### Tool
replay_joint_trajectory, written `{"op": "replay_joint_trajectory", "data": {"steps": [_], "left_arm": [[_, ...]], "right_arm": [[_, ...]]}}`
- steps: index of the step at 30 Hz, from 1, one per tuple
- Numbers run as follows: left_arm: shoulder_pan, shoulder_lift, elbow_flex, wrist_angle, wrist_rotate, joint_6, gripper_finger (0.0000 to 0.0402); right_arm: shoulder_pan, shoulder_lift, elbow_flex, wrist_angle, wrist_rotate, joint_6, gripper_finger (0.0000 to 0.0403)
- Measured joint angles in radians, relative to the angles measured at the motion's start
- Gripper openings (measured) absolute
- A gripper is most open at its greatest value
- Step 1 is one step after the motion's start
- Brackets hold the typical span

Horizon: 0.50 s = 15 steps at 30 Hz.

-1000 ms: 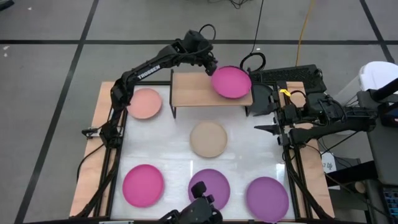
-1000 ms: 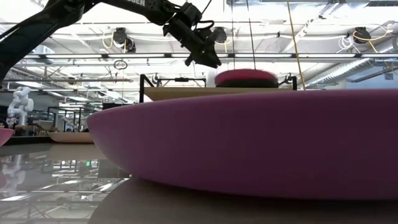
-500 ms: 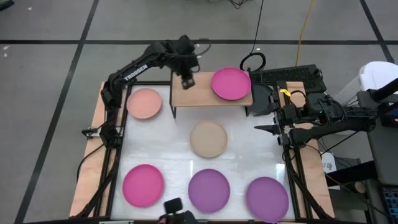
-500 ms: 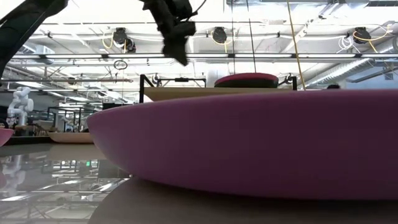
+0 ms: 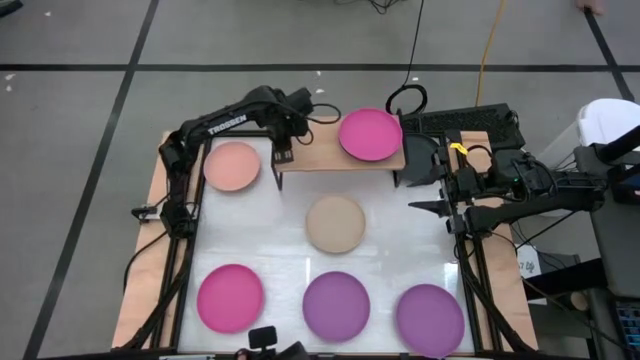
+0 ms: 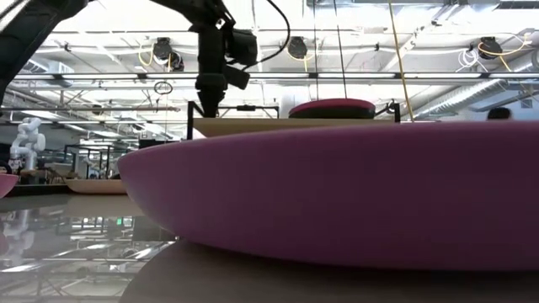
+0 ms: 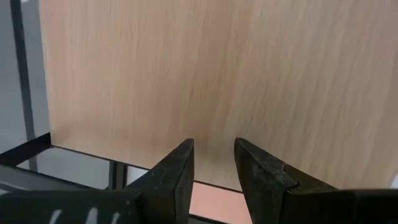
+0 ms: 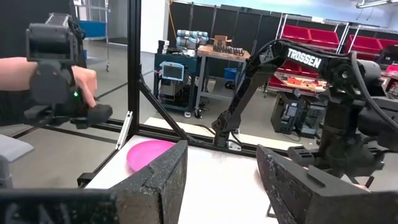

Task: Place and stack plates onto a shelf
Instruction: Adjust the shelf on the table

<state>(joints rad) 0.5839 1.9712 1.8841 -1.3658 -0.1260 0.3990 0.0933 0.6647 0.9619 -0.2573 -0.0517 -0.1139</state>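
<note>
Left claw (image 5: 282,157) above shelf (image 5: 330,158) corner

Bright, even overhead light. Ceiling lamps (image 6: 164,52) glare in low view; glossy counter (image 6: 76,244) mirrors them. Nearest purple plate (image 6: 337,194) looms blurred. Left wrist view soft, shelf (image 7: 217,81) slightly smeared.

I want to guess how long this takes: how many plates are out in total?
7. Magenta plate on the shelf; on the table, pale pink and dark grey beside the shelf, beige in the middle, magenta and two purple along the near edge.
</note>
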Motion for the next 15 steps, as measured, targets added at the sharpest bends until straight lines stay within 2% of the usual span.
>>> {"op": "replay_joint_trajectory", "data": {"steps": [4, 12, 15], "left_arm": [[0.024, -0.03, -0.047, 0.013, -0.005, -0.004, 0.0124], [0.04, -0.138, -0.055, 0.025, -0.021, -0.015, 0.0124], [0.036, -0.189, -0.055, 0.064, -0.01, -0.015, 0.0124]], "right_arm": [[0.0, 0.0, 0.0, -0.001, 0.0, -0.001, 0.0173], [0.0, 0.009, 0.0, -0.001, 0.004, -0.006, 0.0173], [0.0, 0.022, 0.0, -0.002, 0.058, -0.007, 0.0173]]}}
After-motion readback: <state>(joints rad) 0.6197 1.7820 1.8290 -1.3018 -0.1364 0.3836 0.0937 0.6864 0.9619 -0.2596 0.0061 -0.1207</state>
